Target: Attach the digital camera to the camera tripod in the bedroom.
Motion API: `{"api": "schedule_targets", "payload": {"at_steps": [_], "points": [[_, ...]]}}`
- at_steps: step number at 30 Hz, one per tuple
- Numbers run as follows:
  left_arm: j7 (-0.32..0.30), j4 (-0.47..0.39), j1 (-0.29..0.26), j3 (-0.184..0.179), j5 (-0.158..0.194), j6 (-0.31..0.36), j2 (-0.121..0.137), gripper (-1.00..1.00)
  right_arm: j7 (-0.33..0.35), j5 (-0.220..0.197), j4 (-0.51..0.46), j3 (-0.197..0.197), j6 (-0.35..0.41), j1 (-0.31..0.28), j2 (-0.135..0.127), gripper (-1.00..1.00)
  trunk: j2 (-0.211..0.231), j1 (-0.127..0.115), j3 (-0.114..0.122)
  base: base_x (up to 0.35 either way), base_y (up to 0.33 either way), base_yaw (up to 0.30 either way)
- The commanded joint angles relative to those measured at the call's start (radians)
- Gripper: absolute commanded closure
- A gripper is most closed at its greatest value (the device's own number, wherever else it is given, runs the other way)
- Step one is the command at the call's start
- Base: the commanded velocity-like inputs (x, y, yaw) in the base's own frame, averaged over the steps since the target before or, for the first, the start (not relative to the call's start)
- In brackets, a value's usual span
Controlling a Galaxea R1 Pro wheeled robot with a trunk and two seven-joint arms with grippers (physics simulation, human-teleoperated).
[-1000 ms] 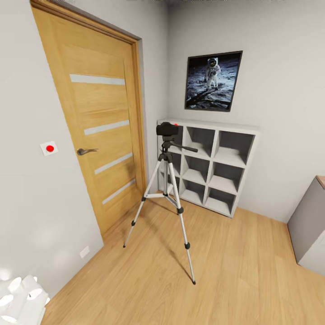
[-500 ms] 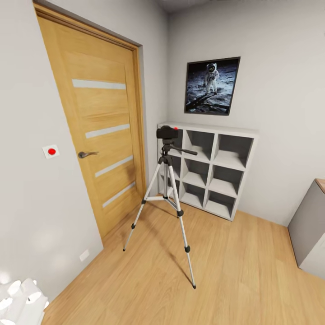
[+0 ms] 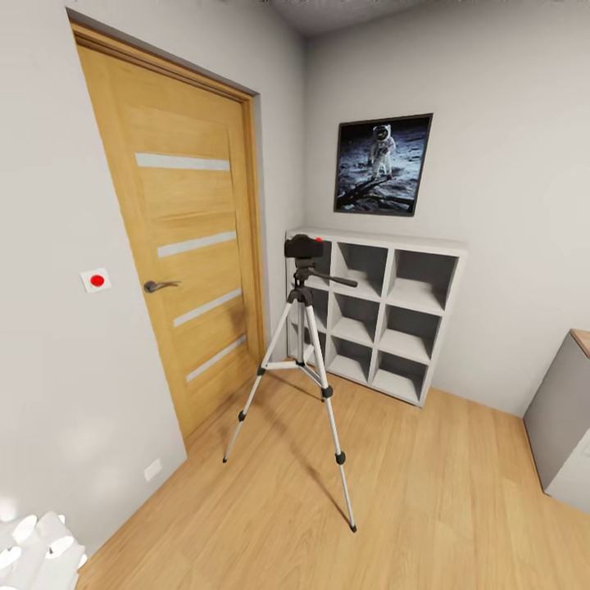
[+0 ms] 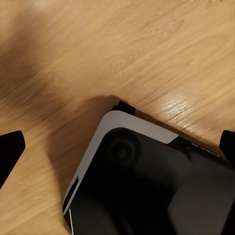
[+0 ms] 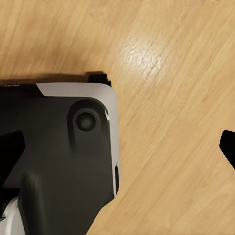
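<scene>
The digital camera (image 3: 304, 246) sits on top of the camera tripod (image 3: 301, 360), resting on the black head, with its red dot facing up. The tripod stands upright on the light wood plank floor (image 3: 426, 500) of the bedroom, its three silver legs splayed, one reaching toward the oak door (image 3: 184, 254), one running forward across the floor, and one back toward the grey cube shelf (image 3: 385, 315). The long pan handle (image 3: 332, 279) sticks out from the head toward the shelf side. The shelf stands against the far wall just behind the tripod, and its open compartments show nothing that can be made out. Above it hangs the astronaut moon poster (image 3: 382, 164). On the pale wall beside the door there is a small white plate with a red button (image 3: 96, 280), and the door handle (image 3: 158, 286) lies between it and the tripod. A grey cabinet (image 3: 565, 426) with a wooden top edge stands at the side of the room, well apart from the tripod.

In the left wrist view the left tool (image 4: 117, 144) points down at the floor over the robot's dark base (image 4: 147, 186); its two black fingertips (image 4: 9, 149) sit far apart at the edges, so it is wide and holds nothing. In the right wrist view the right tool (image 5: 117, 147) likewise hangs over the base (image 5: 58, 147) and floor, fingertips (image 5: 228, 147) spread wide, with nothing between them
</scene>
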Motion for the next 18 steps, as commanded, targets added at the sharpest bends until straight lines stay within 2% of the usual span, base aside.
{"api": "schedule_targets", "payload": {"at_steps": [1,18], "points": [[0.005,-0.002,0.000,-0.009,0.006,-0.002,0.000,-1.00,0.003,-0.002,0.002,-0.002,0.001,-0.001,0.000,-1.00,-0.002,0.001,-0.001,0.000,0.000,0.000],[0.005,-0.002,0.000,-0.008,0.006,-0.002,0.000,-1.00,-0.005,-0.002,0.002,-0.002,-0.003,-0.001,-0.001,-1.00,-0.002,0.001,0.026,0.000,0.000,0.000]]}}
